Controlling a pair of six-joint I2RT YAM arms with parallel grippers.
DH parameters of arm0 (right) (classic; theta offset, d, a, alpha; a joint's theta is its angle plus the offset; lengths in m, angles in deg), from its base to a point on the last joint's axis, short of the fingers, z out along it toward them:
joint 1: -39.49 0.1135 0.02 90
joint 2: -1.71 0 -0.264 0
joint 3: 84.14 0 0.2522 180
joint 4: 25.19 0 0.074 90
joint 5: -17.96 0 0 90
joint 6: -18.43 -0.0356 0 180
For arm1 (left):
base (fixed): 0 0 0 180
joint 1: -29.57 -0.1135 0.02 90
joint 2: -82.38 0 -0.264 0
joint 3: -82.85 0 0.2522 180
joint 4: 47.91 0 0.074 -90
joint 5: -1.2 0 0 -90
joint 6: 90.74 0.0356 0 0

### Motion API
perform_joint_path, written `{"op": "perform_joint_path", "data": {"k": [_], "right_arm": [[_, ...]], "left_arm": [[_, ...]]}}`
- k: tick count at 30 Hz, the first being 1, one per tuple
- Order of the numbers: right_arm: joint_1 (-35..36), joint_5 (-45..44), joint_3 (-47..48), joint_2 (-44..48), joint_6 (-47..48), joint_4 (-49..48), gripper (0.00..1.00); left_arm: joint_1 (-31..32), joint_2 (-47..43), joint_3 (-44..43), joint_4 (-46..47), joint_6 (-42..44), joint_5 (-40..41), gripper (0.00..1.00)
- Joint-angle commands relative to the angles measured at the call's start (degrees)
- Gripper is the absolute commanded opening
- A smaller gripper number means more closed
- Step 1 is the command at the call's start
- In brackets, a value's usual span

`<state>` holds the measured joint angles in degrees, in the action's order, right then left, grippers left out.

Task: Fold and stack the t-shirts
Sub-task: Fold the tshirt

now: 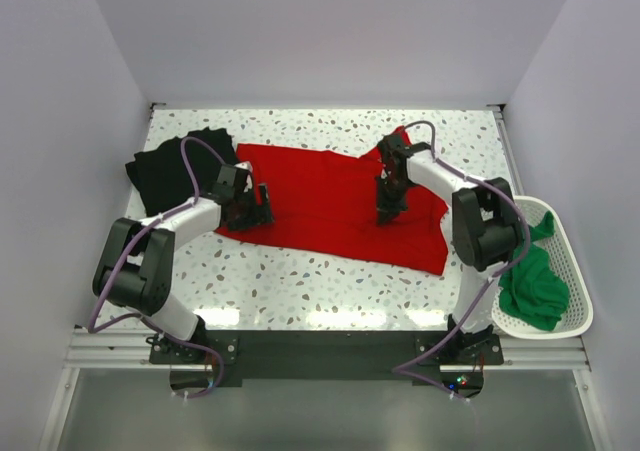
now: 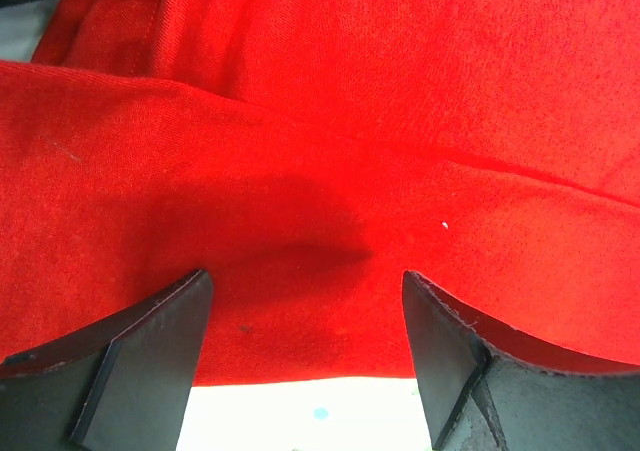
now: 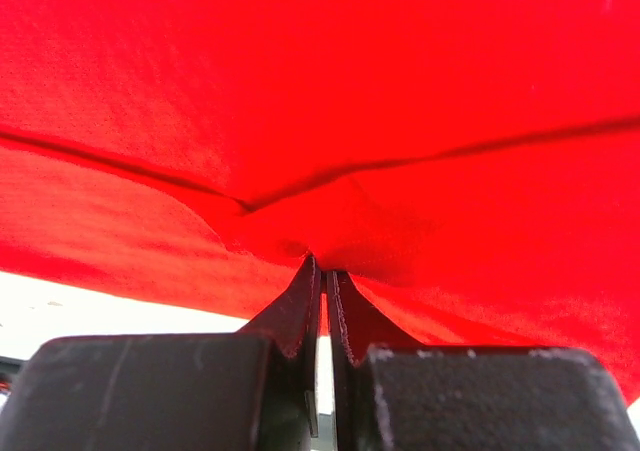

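The red t-shirt point(image 1: 320, 196) lies spread on the table point(image 1: 300, 281), its long side running left to right. The right claw point(image 1: 386, 214) pinches a fold of it. The left claw point(image 1: 258, 211) hangs spread over its left end.

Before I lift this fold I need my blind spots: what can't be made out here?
- Right wrist: how many layers of the red t-shirt the right gripper pinches; bunched cloth hides them.
- Top: the shape of the green t-shirt, bunched in the basket, partly behind the right arm.
- Top and left wrist: whether the black t-shirt is folded; too small in one, cut off at the edge in the other.
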<state>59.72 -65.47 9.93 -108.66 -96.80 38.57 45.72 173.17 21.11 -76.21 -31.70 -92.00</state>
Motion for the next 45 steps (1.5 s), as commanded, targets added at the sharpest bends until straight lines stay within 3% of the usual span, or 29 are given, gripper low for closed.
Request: {"op": "perform_joint_path", "data": {"k": [1,13,23,32,35,39,45], "right_arm": [[0.4,-1.2,4.9,-2.6,1.3,2.4,0.02],[0.5,-1.8,15.8,-9.7,2.4,5.5,0.06],[0.9,-1.0,18.8,-11.2,2.0,5.9,0.08],[1.0,-2.0,24.1,-10.7,2.1,8.6,0.41],[0.9,-2.1,24.9,-9.4,2.1,9.6,0.48],[0.9,-2.7,21.5,-5.0,1.6,9.2,0.56],[0.8,-2.7,5.3,5.8,-0.6,5.6,0.62]], "left_arm": [[-0.3,0.1,0.7,1.8,-0.3,0.3,0.82],[-0.4,-0.6,1.8,1.2,-0.2,0.5,0.82],[-0.4,-0.7,1.7,1.1,-0.2,0.2,0.82],[-0.4,-1.0,1.3,0.5,0.3,0.5,0.82],[-0.4,-1.3,0.8,0.1,0.4,0.5,0.82],[-0.4,-2.1,-0.8,-0.2,0.4,0.7,0.82],[-0.4,0.1,-1.5,-0.1,0.4,0.7,0.82]]}}
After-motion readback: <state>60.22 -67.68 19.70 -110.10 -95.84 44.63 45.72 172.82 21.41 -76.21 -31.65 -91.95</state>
